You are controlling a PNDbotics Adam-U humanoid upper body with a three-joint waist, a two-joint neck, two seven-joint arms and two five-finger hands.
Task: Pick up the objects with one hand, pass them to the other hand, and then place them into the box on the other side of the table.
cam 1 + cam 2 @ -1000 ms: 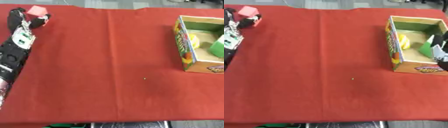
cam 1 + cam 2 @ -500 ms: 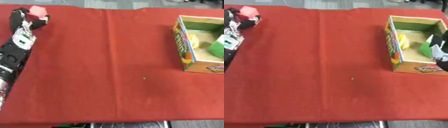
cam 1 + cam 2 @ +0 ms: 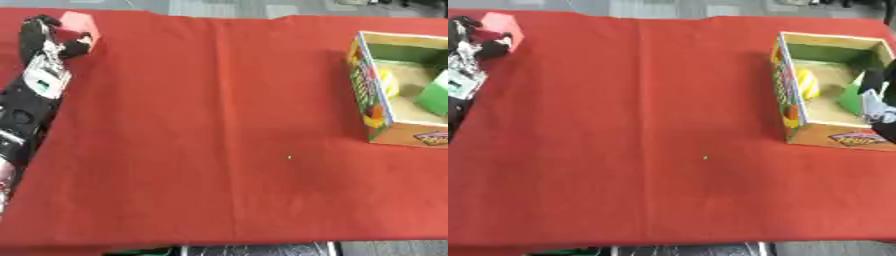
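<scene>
The pink block (image 3: 77,22) sits at the far left corner of the red worktop (image 3: 219,125), right against the left hand (image 3: 48,40), whose fingers (image 3: 77,46) curl round its near side. Over the last second little has changed: the hand has stayed at the block and the block has not lifted, so I judge the pick-up to be only closing, with the hand-over and the placing in the box all still to come.

Well away from those fingers, across the worktop, stands the open cardboard box (image 3: 785,95) (a yellow thing and a green thing already inside). The right hand (image 3: 875,100) shows only as a dark shape at the box's right side in the right eye view, just beside the green thing (image 3: 852,97); whether it is released or clenched I cannot tell.

The block's far face is hidden, and the box's right end is cut off by the edge in the left eye view.
</scene>
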